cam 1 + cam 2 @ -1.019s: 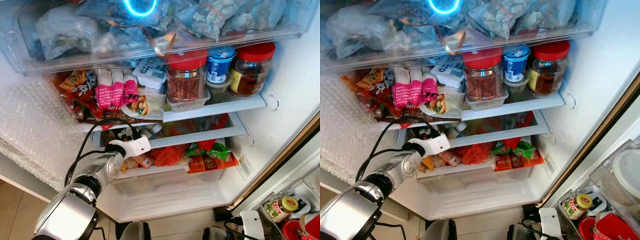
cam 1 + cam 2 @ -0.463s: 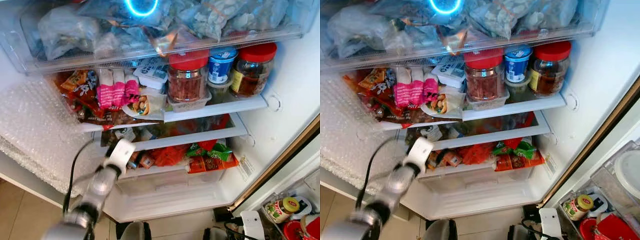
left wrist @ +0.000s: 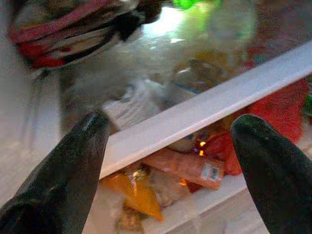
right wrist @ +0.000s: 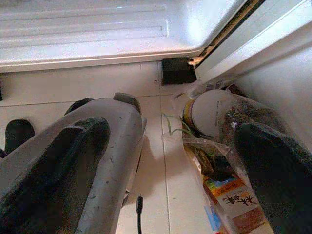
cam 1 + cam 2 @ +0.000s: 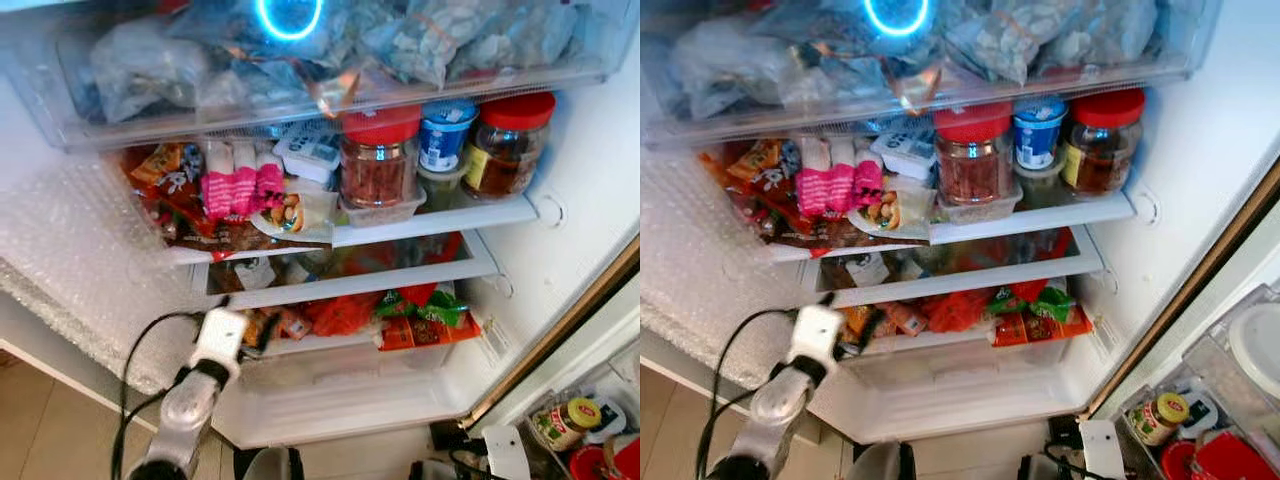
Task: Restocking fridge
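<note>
Before left pincer [image 3: 168,146], white shelf edge [image 3: 204,112], orange packets [image 3: 183,165] behind

Looking along the left claw [image 3: 168,146], two fat black fingers [image 3: 73,161] spread wide apart with nothing between them. Pointed straight at the white front edge of a fridge shelf [image 3: 204,109], which runs on a slant across the gap. Under that edge, an orange-pink packet with a barcode label [image 3: 187,165], a yellow-orange wrapper [image 3: 131,192] beside it, and a red bag [image 3: 287,109] off by the other finger. Above the edge, behind the shelf's clear pane, pretty blurry: a pale crinkly packet [image 3: 134,100], something green and glowing [image 3: 187,4] further back, and a red, white and black bag [image 3: 63,34] up in the corner.
</note>
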